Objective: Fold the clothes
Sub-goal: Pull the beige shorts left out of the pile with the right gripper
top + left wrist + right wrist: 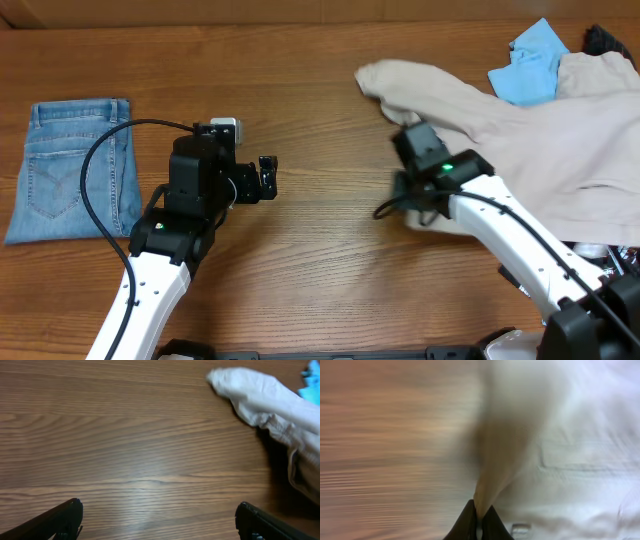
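Beige shorts (560, 130) lie spread in a loose heap on the wooden table (320, 260), running from the right gripper (405, 135) out to its right and behind it. One rumpled end reaches a little past its fingers to the left. In the right wrist view we see the two dark fingertips (470, 522) pressed together on a raised ridge of the pale cloth, so we read the right gripper as pinching the beige shorts. That view is blurred, and we cannot tell which part of the garment it holds.

Beyond the right gripper, a light-blue shirt (530, 65) lies against the far edge of the shorts, with a black garment (600, 40) just past it at the table's corner.

The left gripper (268, 178) sits over bare wood, well apart from the shorts. Its jaws are spread wide and hold nothing. The nearest end of the shorts lies ahead of it and to its right. Behind the left arm, folded blue jeans (70, 170) lie flat near the table's left edge.
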`<action>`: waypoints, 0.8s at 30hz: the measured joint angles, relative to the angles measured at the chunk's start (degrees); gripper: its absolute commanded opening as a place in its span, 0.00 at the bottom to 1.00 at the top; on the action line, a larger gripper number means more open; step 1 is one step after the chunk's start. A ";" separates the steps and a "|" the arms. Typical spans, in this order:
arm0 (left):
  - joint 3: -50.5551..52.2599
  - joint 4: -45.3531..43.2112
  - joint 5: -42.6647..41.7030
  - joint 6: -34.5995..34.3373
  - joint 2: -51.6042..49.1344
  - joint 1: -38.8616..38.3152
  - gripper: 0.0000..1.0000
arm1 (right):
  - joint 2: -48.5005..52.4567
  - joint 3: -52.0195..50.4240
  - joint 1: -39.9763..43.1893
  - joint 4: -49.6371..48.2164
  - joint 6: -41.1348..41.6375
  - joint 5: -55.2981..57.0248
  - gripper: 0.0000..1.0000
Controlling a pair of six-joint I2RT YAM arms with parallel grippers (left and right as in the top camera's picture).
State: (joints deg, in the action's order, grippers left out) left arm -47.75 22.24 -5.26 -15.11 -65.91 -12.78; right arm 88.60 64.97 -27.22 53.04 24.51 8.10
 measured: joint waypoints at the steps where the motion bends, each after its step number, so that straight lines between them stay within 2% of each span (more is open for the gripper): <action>1: 0.00 0.02 0.74 0.00 0.00 0.00 1.00 | 0.00 2.19 -2.32 -1.62 -0.48 -0.79 0.04; 3: 0.00 0.02 1.70 0.00 0.00 0.17 1.00 | 0.00 4.72 -6.47 -4.59 -0.81 -2.12 0.04; 4: 0.00 0.02 2.01 0.00 0.00 0.39 1.00 | -0.02 5.38 -8.26 -5.90 -0.92 -2.97 0.08; 5: 0.00 0.02 2.38 0.00 0.00 0.59 1.00 | -0.02 5.55 -10.05 -7.02 -1.07 -4.07 0.25; 6: 0.00 0.00 2.58 0.00 0.00 0.90 1.00 | 0.00 5.55 -11.21 -7.41 -1.27 -4.90 0.35; 10: 0.00 0.02 2.86 0.00 0.00 1.29 1.00 | 0.28 5.55 -14.16 -8.00 -1.88 -7.04 0.51; 13: 0.00 0.09 1.51 0.00 0.00 1.29 1.00 | 0.31 5.55 -13.75 -6.58 -0.94 -3.93 0.68; 18: 0.00 1.57 -2.05 0.00 0.00 1.25 1.00 | -0.96 5.55 -10.56 -4.90 1.03 2.08 0.69; 24: 0.00 2.34 -3.82 0.00 -3.13 -2.12 1.00 | -9.07 5.55 -2.95 -1.33 1.99 4.59 0.69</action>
State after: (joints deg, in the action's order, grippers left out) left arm -47.75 24.58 -9.08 -15.11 -69.04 -14.90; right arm 79.53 70.52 -30.17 51.70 26.50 12.69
